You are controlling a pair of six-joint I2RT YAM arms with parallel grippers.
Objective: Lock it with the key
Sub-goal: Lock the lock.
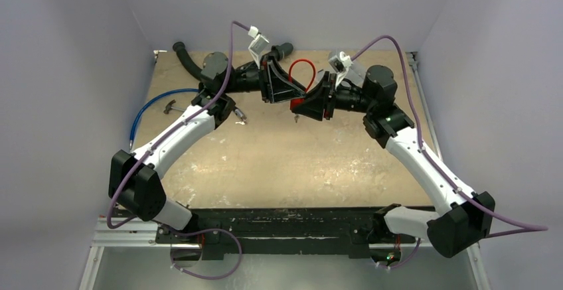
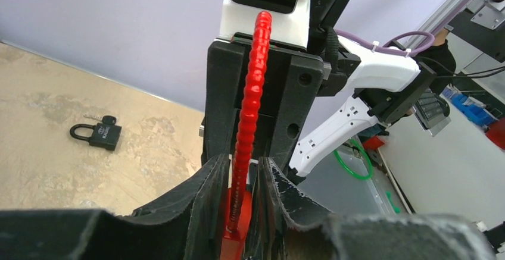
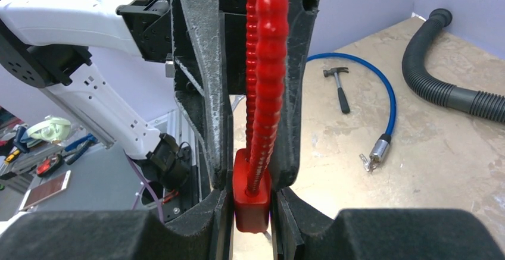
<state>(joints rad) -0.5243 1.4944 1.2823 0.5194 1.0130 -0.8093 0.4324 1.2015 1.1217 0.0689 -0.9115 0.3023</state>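
The red cable lock is held up between both grippers above the far middle of the table. Its cable loop (image 1: 302, 70) arches behind them. In the left wrist view my left gripper (image 2: 241, 179) is closing on the cable just above the red lock body (image 2: 235, 227), and the ribbed red cable (image 2: 253, 81) runs up from it. In the right wrist view my right gripper (image 3: 251, 212) closes on the lower end of the lock body (image 3: 250, 203) from the opposite side. A thin silvery sliver (image 3: 266, 234), perhaps the key, pokes out under the body; most of it is hidden.
A black padlock (image 2: 98, 134) with a key lies on the table. A blue cable lock (image 3: 384, 90) with its silver end and keys (image 3: 364, 162), a small hammer (image 3: 339, 90) and a black ribbed hose (image 3: 446, 78) lie at the left back, hose also in the top view (image 1: 189, 61).
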